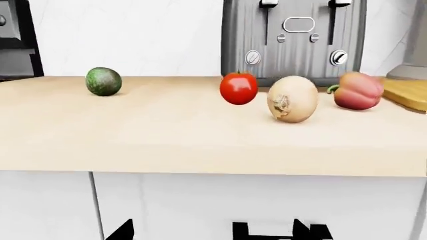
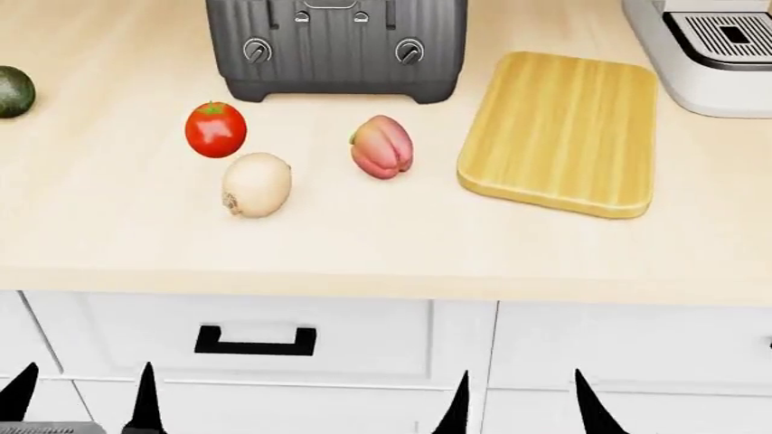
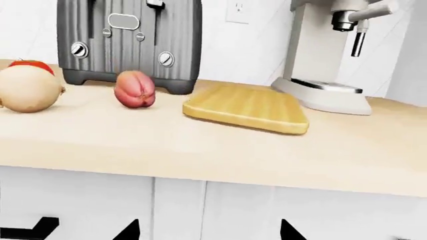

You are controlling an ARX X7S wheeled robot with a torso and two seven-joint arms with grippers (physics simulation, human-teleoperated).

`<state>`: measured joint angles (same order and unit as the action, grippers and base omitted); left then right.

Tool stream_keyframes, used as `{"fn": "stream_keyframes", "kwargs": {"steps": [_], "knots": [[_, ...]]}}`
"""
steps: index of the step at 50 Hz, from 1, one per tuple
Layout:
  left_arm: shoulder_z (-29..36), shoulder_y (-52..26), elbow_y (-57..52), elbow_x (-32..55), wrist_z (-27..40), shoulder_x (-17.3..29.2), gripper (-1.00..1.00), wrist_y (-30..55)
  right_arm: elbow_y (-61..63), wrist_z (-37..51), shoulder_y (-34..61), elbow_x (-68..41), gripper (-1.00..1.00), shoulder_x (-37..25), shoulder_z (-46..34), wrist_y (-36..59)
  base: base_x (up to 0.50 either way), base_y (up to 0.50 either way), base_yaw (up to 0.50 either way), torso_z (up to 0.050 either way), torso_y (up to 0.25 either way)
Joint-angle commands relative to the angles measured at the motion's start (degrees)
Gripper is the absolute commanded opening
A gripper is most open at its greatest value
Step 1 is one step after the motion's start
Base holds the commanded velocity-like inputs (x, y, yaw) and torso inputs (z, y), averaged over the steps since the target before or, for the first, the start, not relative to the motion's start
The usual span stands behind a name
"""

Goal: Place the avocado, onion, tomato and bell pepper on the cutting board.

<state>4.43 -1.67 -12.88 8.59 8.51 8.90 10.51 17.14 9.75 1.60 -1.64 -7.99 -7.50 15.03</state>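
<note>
Altogether 4 veg and 1 cutting board [image 2: 558, 136] sat on the worktop [image 2: 362, 244], one of each. Avocado [image 2: 14, 91]: small, dark green, dull skin, far left, well apart from the rest. Tomato [image 2: 216, 129]: glossy red w/ green star top, in front of the toaster's left end. Onion [image 2: 256, 184]: cream bulb w/ brownish root tuft, just beside the tomato, nearer the front edge. Bell pepper [image 2: 382, 146]: dull pinkish-red, lobed, lying between onion and board. Board was bare, yellowish w/ grain stripes, rounded corners. Dark toaster [image 2: 336, 45] stood behind the veg; coffee machine [image 2: 706, 50] just beyond the board's right side. Left hand [image 2: 82, 398] and right hand [image 2: 519, 402] were below the worktop edge, by the drawers; both spread wide, holding nothing.
</note>
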Motion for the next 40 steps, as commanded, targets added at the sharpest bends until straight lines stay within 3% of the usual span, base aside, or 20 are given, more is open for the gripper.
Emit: {"fn": "stream_keyframes", "kwargs": {"steps": [1, 9, 18, 24, 32, 40], "knots": [[-3.84, -5.99, -15.93, 5.60, 1.87, 4.09, 1.00, 18.28, 18.95, 1.34, 5.81, 3.21, 1.00, -3.17, -0.16, 20.22, 0.00, 0.00, 0.00, 0.000, 0.000], [-9.88, -17.50, -23.08, 10.74, 3.82, 7.87, 1.00, 31.08, 32.50, -2.48, 19.31, 2.89, 1.00, -6.62, 1.53, 42.66, 0.00, 0.00, 0.00, 0.000, 0.000], [-12.96, -32.80, -23.77, 16.31, 3.34, 12.82, 1.00, 44.83, 34.53, -6.34, 36.77, 2.08, 1.00, -10.69, 1.09, 57.65, 0.00, 0.00, 0.00, 0.000, 0.000], [-11.73, -42.22, -20.17, 15.74, 2.43, 16.27, 1.00, 46.66, 32.02, -10.63, 51.66, 0.31, 1.00, -14.58, -0.45, 67.34, 0.00, 0.00, 0.00, 0.000, 0.000], [-12.07, -56.70, -9.59, 17.94, 0.88, 16.23, 1.00, 50.59, 20.59, -14.21, 65.40, -1.16, 1.00, -17.88, -4.57, 66.95, 0.00, 0.00, 0.00, 0.000, 0.000], [-5.26, -67.17, 1.68, 13.83, -1.35, 18.51, 1.00, 47.56, 8.53, -17.64, 75.27, -2.60, 1.00, -18.76, -5.57, 64.11, 0.00, 0.00, 0.00, 0.000, 0.000]]}}
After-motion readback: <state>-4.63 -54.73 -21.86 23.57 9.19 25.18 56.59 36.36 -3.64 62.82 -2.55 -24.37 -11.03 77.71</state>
